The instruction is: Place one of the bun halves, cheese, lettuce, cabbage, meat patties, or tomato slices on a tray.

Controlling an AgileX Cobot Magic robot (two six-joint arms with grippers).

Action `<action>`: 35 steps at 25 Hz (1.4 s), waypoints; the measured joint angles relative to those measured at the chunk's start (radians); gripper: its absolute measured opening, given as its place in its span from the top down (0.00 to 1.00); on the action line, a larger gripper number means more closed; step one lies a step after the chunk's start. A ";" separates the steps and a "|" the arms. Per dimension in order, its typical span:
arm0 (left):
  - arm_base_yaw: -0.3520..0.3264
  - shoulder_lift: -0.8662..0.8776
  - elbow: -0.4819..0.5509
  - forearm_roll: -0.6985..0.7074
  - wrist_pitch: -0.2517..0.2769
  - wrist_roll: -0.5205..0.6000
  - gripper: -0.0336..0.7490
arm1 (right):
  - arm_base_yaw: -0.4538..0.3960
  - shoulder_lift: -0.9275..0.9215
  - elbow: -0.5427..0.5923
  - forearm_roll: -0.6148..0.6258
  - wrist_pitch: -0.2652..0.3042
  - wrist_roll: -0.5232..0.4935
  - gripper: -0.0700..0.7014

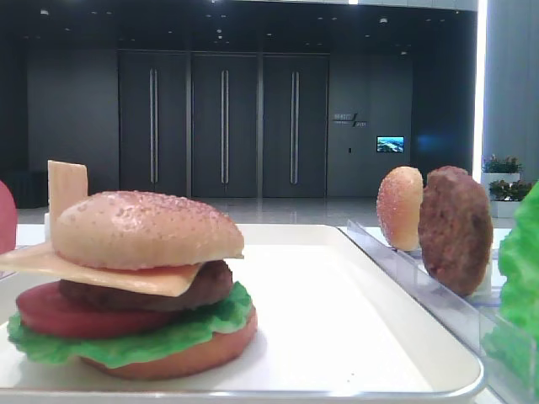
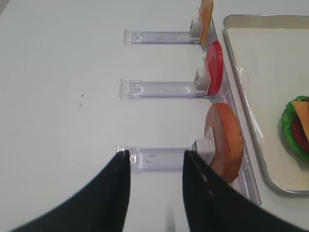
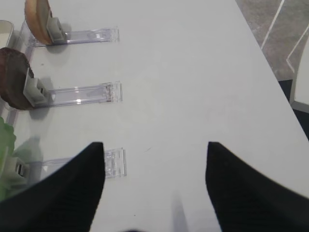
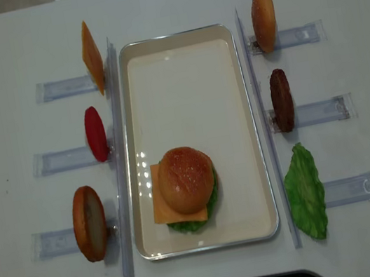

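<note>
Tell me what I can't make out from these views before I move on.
- Lettuce: in the right wrist view, cut off by the left edge and partly behind the right gripper, whose jaws stand open.
- Burger's lower layers: in the overhead view, hidden under the bun top.
- Tomato slice: in the high exterior view, cut off by the left edge.
- Both arms: outside both exterior views.
</note>
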 joint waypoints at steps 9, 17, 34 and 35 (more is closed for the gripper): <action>0.000 0.000 0.000 0.000 0.000 0.000 0.60 | 0.000 0.000 0.000 0.000 0.000 0.000 0.35; 0.000 0.000 0.000 0.000 0.000 0.000 0.60 | 0.000 0.000 0.000 0.000 0.000 -0.001 0.37; 0.000 0.000 0.000 0.000 0.000 0.000 0.60 | 0.000 0.000 0.000 0.000 0.000 -0.001 0.37; 0.000 0.000 0.000 0.000 0.000 0.000 0.60 | 0.000 0.000 0.000 0.000 0.000 -0.001 0.37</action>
